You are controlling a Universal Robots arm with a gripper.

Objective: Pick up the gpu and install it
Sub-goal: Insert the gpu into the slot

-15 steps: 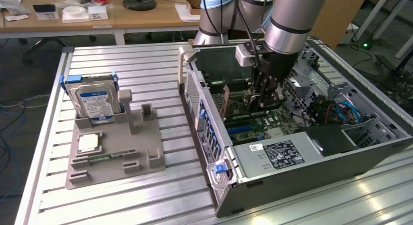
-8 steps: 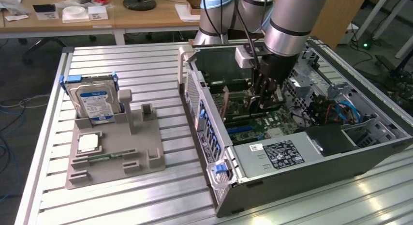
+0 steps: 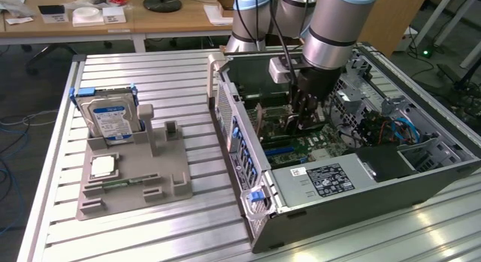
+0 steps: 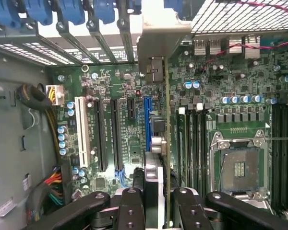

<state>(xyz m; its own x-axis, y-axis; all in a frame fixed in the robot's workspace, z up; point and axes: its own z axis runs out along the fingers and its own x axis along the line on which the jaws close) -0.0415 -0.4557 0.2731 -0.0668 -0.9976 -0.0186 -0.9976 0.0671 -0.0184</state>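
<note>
1. Nearest the wrist camera, the gripper (image 4: 156, 201) has its black fingers (image 4: 130, 211) clamped on the gpu (image 4: 156, 143), which is seen edge-on, standing upright between them.
2. The gpu's silver end bracket (image 4: 158, 43) reaches the slot openings at the rear wall of the case, and its lower edge is still above the motherboard, to the side of the blue expansion slot (image 4: 147, 120); it is not yet seated.
3. Beside that slot lie two black slots (image 4: 102, 134) and a white slot (image 4: 81, 132); on the other side of the card are the memory slots (image 4: 194, 139) and the bare CPU socket (image 4: 240, 167).
4. In the exterior view the arm (image 3: 330, 31) reaches down into the open computer case (image 3: 248, 160), the gripper (image 3: 301, 112) low over the board.
5. On the slatted table (image 3: 150, 70), towards the exterior view's left, a grey holder (image 3: 143, 183) carries an upright hard drive (image 3: 109, 118) with a blue-white label.
</note>
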